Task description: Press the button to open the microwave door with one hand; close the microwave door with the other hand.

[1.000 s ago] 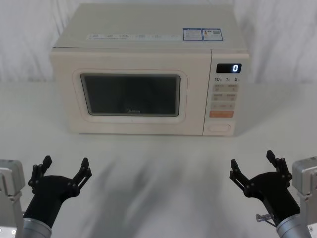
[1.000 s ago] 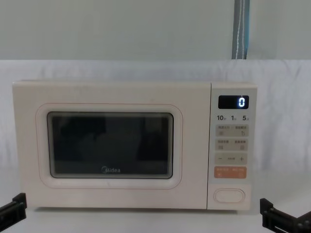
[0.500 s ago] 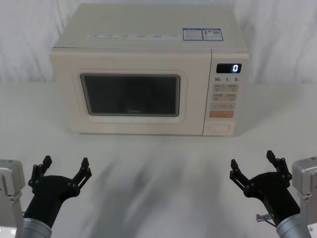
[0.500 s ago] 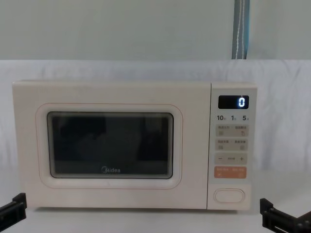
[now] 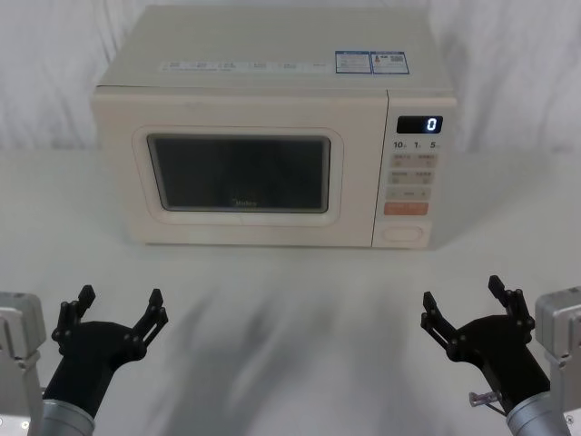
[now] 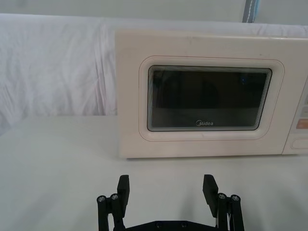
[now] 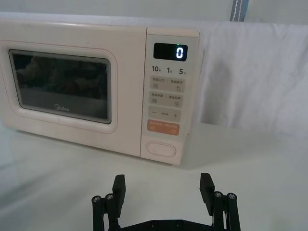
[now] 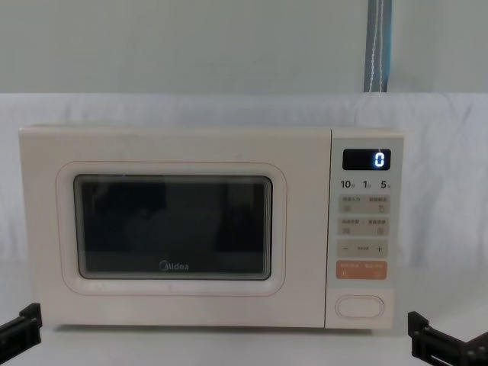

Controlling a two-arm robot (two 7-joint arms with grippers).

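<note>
The cream microwave stands at the back of the table with the microwave door [image 5: 236,177] [image 8: 171,229] shut flush. Its dark window and "Midea" logo face me. The button [image 5: 402,233] [image 8: 360,306] [image 7: 162,148], a plain oval, sits at the bottom of the control panel, below the orange key [image 5: 405,209]. My right gripper [image 5: 463,300] [image 7: 162,185], trailing a thin cable with a metal plug [image 5: 481,398], hovers open near the table's front right, well short of the panel. My left gripper [image 5: 121,304] [image 6: 167,185] hovers open at the front left, facing the door [image 6: 207,98].
A white cloth covers the table [image 5: 290,309] and the wall behind. The display [image 5: 419,125] reads 0. A grey-blue strap [image 8: 379,46] hangs behind the microwave. Open table lies between both grippers and the microwave front.
</note>
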